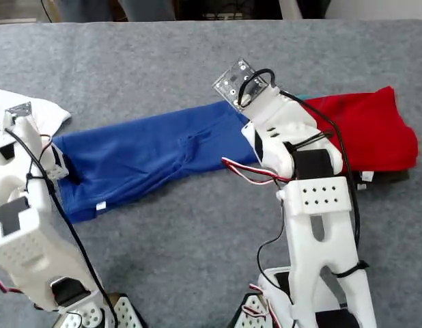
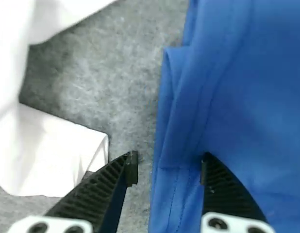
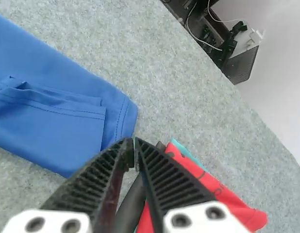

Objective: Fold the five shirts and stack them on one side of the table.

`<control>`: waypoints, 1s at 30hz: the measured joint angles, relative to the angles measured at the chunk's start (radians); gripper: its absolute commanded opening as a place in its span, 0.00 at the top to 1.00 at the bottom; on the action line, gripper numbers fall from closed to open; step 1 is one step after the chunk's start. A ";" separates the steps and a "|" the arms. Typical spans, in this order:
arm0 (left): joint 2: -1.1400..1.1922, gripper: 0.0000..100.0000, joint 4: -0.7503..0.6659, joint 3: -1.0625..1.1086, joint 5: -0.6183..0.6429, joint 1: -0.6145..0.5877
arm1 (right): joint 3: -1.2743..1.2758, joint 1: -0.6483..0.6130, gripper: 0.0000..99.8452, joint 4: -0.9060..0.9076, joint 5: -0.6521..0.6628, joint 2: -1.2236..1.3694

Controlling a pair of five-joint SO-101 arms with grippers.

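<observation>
Spread apart, the fingers of the left gripper are straddling the hemmed edge of the blue shirt. One finger is sitting over the blue cloth and the other over the bare grey table. Just beside that outer finger a white shirt is lying crumpled, apart from the blue one, with a strip of table showing between them.

The blue shirt is stretching across the middle of the table, folded into a long band. Its far end is lying near the right gripper, whose fingers are pressed together with nothing seen between them.

A folded red shirt is resting on the right side of the table, close to that gripper. A teal cloth is peeking out at its edge and a dark layer is showing beneath it.

Beyond the table's far edge a dark mesh box is standing with cables beside it; I cannot tell what it is holding.
</observation>
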 measured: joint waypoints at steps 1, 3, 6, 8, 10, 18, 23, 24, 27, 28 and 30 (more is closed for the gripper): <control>0.026 0.78 0.032 -0.038 0.008 0.000 | 0.000 0.000 0.98 0.000 0.005 0.000; 0.083 0.78 0.083 -0.114 0.018 0.000 | 0.000 0.000 0.98 0.000 0.006 0.000; 0.157 0.78 0.144 -0.203 0.023 0.000 | 0.000 0.000 0.98 0.000 0.011 0.000; 0.193 0.82 0.172 -0.249 0.028 -0.002 | 0.000 0.000 0.98 0.000 0.011 0.000; 0.226 0.88 0.178 -0.279 0.057 -0.002 | 0.000 0.000 0.98 0.000 0.011 0.000; 0.341 0.96 0.180 -0.407 0.121 0.006 | 0.000 0.000 0.98 0.000 0.011 0.000; 0.364 0.97 0.180 -0.451 0.129 0.006 | 0.000 0.000 0.98 0.000 0.011 0.000; 0.367 0.97 0.180 -0.459 0.129 0.006 | 0.000 0.000 0.98 0.000 0.011 0.000; 0.373 0.97 0.195 -0.496 0.129 0.006 | 0.000 0.000 0.98 0.000 0.011 0.000; 0.374 0.97 0.209 -0.516 0.129 0.009 | 0.000 0.000 0.98 0.000 0.011 0.000; 0.371 0.97 0.253 -0.569 0.129 0.029 | -0.002 0.000 0.98 0.000 0.011 0.000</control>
